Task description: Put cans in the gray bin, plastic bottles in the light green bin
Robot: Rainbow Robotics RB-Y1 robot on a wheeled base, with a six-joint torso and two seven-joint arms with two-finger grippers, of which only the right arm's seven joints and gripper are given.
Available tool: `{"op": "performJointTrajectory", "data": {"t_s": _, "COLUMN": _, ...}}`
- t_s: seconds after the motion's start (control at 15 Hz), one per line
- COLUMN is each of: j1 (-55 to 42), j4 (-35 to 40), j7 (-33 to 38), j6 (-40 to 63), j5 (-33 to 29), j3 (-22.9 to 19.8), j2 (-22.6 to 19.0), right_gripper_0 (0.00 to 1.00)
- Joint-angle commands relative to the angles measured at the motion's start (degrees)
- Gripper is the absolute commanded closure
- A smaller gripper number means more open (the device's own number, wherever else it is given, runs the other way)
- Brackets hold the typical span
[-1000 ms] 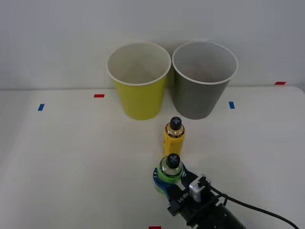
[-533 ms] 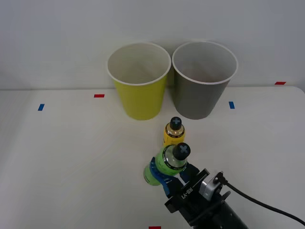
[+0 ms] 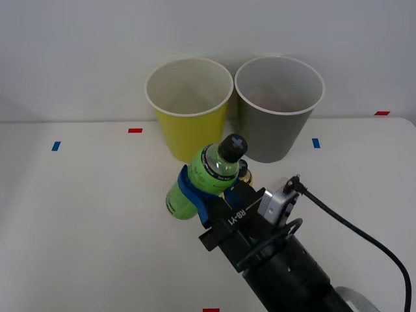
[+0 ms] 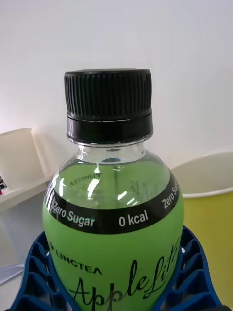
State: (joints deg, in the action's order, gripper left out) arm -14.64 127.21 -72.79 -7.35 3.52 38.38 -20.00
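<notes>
In the front view the right claw (image 3: 198,195) is seen above the white table (image 3: 84,221), closed around the middle of a green bottle (image 3: 201,179), which is held off the table and tilted, with its black cap (image 3: 233,147) pointing up and toward the bins. The cross mark on top of the cap is seen in this view, while in the wrist view the cap (image 4: 108,104) is shown from the side, with its ribbed wall and the clear neck under it. In the wrist view the label can be read: "Zero Sugar", "0 kcal" and "LINGTEA" are printed on the bottle (image 4: 114,243), and the blue ribbed fingers (image 4: 36,277) are pressed on both sides of its body. The light green bin (image 3: 190,110) and the gray bin (image 3: 276,107) are seen standing upright and just beside each other at the far edge of the table, both behind the held bottle; the bottle is nearer to the light green bin. A part of a yellow object (image 3: 244,174) is seen just behind the claw, mostly hidden by it. Small red and blue tape marks (image 3: 135,130) are placed on the table, which is seen from above in the front view.
</notes>
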Motion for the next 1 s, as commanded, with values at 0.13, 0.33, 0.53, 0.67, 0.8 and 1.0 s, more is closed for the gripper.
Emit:
{"op": "performJointTrajectory", "data": {"t_s": 0.13, "j1": 13.4, "j4": 4.9, "j7": 6.3, "j6": 17.6, "j5": 1.2, "j3": -5.4, "j2": 9.7, "right_gripper_0": 1.0}}
{"op": "performJointTrajectory", "data": {"t_s": 0.33, "j1": 22.2, "j4": 4.5, "j7": 7.6, "j6": 30.7, "j5": 1.3, "j3": -10.3, "j2": 16.8, "right_gripper_0": 1.0}}
{"op": "performJointTrajectory", "data": {"t_s": 0.53, "j1": 31.6, "j4": -8.0, "j7": 7.1, "j6": 27.1, "j5": 1.5, "j3": -14.4, "j2": 21.0, "right_gripper_0": 1.0}}
{"op": "performJointTrajectory", "data": {"t_s": 0.67, "j1": 38.3, "j4": -19.5, "j7": 6.6, "j6": 21.6, "j5": 0.7, "j3": -17.2, "j2": 21.0, "right_gripper_0": 1.0}}
{"op": "performJointTrajectory", "data": {"t_s": 0.8, "j1": 44.2, "j4": -27.3, "j7": 5.9, "j6": 20.5, "j5": 0.1, "j3": -20.2, "j2": 21.0, "right_gripper_0": 1.0}}
{"op": "performJointTrajectory", "data": {"t_s": 1.0, "j1": 53.1, "j4": -37.6, "j7": 5.2, "j6": 20.6, "j5": -0.6, "j3": -24.8, "j2": 21.0, "right_gripper_0": 1.0}}
